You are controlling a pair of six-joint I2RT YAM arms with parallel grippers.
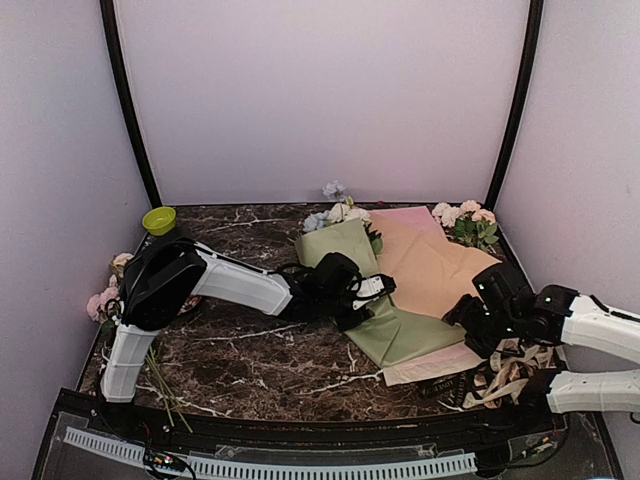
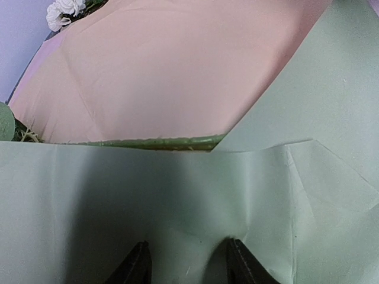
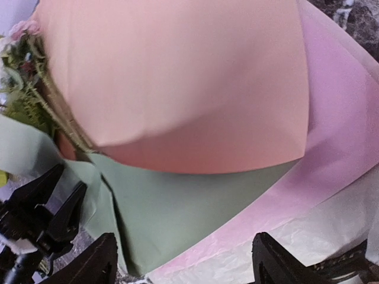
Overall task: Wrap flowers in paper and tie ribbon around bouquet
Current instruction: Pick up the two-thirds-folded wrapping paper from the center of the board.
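Left pincer (image 2: 188,263): fingers half-spread, pressed on the folded paper (image 2: 118,195); grip cannot be determined. Right pincer (image 3: 185,260): jaws wide, empty, just beyond the paper's right edge, above the pink sheet (image 3: 331,136). Flowers (image 1: 340,212): blossoms protrude from the paper's far end. The paper's right side overlaps the tan sheet.

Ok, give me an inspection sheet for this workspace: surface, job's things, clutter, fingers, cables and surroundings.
Surface: dark marble table.
Job's things: green paper folded over the flowers; black ribbon near the table's front.
Clutter: tan sheet, pink sheet, cream ribbon, spare flowers, bowl, loose stems.
Grippers: left fingers straddle the green paper, grip unclear; right fingers wide open over the sheets.
Cables: wires on the front rail.
Surroundings: pale walls, black corner posts.
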